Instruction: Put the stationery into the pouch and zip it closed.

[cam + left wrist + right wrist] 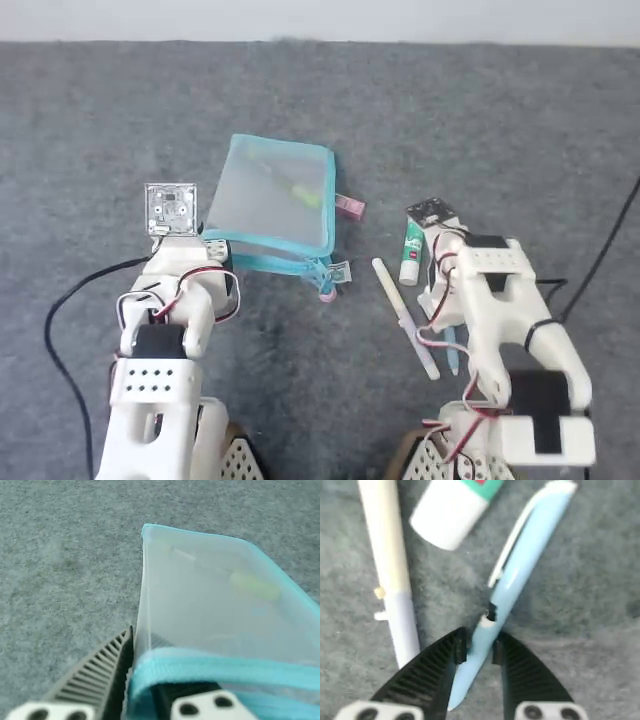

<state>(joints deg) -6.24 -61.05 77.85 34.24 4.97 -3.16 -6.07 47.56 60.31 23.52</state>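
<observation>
Left gripper (142, 680) was clamped on the translucent mesh pouch with teal zip edging (270, 200). From my screen I saw its ribbed fingers (95, 677) pressed to the teal band at the pouch corner nearest that arm. The pouch lay on the grey carpeted table (100, 120) with its zipped edge towards the arms. Through its wall I made out a yellow-green stick-shaped item (300, 190), too blurred to name. A small pink tag (350, 207) stuck out at the pouch's right edge in the high view, and a pale zip pull (335, 272) sat at its near right corner.

Right gripper (479, 647) was closing its jaws on the light blue plastic pen (520, 575), with the barrel between them near one end. I could not tell whether the pen was off the table. It was well to the right of the pouch. Between it and the pouch lay a long white pen with a pale lilac half (405, 318), and a short white tube with a green band (411, 255) sat just beside that pen's far end.
</observation>
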